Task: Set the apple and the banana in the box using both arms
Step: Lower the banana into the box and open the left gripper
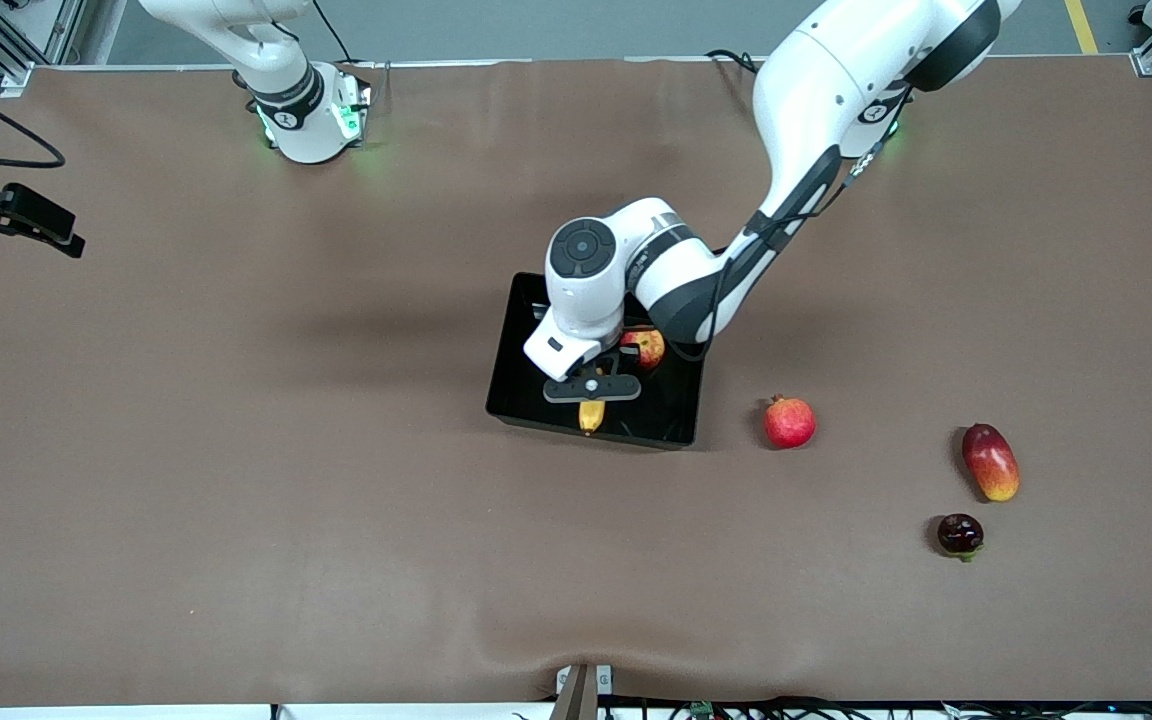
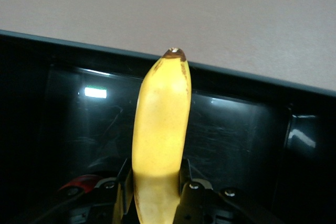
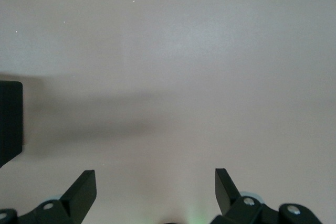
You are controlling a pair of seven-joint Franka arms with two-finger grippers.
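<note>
The black box [image 1: 508, 350] sits mid-table. The apple [image 1: 647, 347] lies inside it, toward the left arm's end, partly hidden by the left arm. My left gripper [image 1: 591, 390] is over the box, shut on the yellow banana [image 1: 591, 415]. Only the banana's tip shows below the fingers in the front view. In the left wrist view the banana [image 2: 160, 124] runs out from between the fingers [image 2: 123, 192] toward the box wall [image 2: 247, 80]. I cannot tell whether the banana touches the box floor. My right gripper [image 3: 156, 179] is open and empty over bare table, and the right arm waits.
A red pomegranate [image 1: 789, 422] lies beside the box toward the left arm's end. A red-yellow mango [image 1: 990, 462] and a small dark fruit [image 1: 960, 534] lie farther that way, nearer the front camera. A brown mat [image 1: 236, 450] covers the table.
</note>
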